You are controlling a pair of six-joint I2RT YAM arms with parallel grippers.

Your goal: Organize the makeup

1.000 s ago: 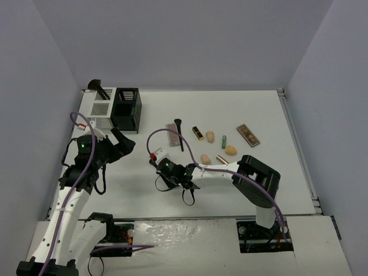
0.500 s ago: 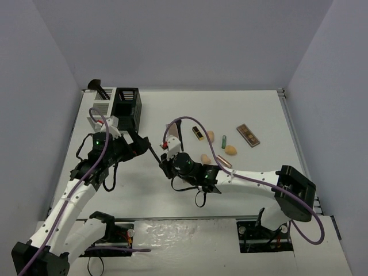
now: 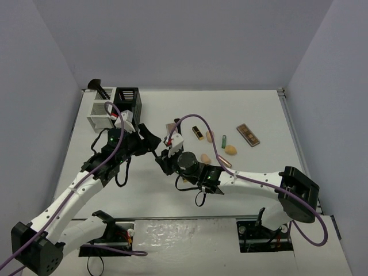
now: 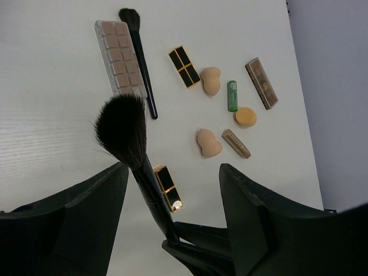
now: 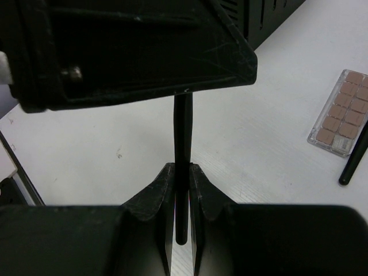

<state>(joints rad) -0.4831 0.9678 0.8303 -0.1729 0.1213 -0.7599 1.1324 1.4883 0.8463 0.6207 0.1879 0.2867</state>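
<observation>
The right tool [image 5: 182,172] is clamped on the handle of a brush [image 4: 122,129]; the left tool [image 4: 173,169] has its jaws apart on either side of it, not touching; loose on the counter [image 3: 259,178] lie a second brush [image 4: 141,57], two palettes [image 4: 118,57], two lipsticks [image 4: 184,66], three sponges [image 4: 210,80] and two tubes [image 4: 232,95]; two bins [image 3: 127,102] stand at the far left corner, side by side; bare counter runs to the right edge.

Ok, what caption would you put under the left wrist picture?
Fluffy black brush standing between the left gripper's open fingers, with makeup scattered on the white table.
</observation>
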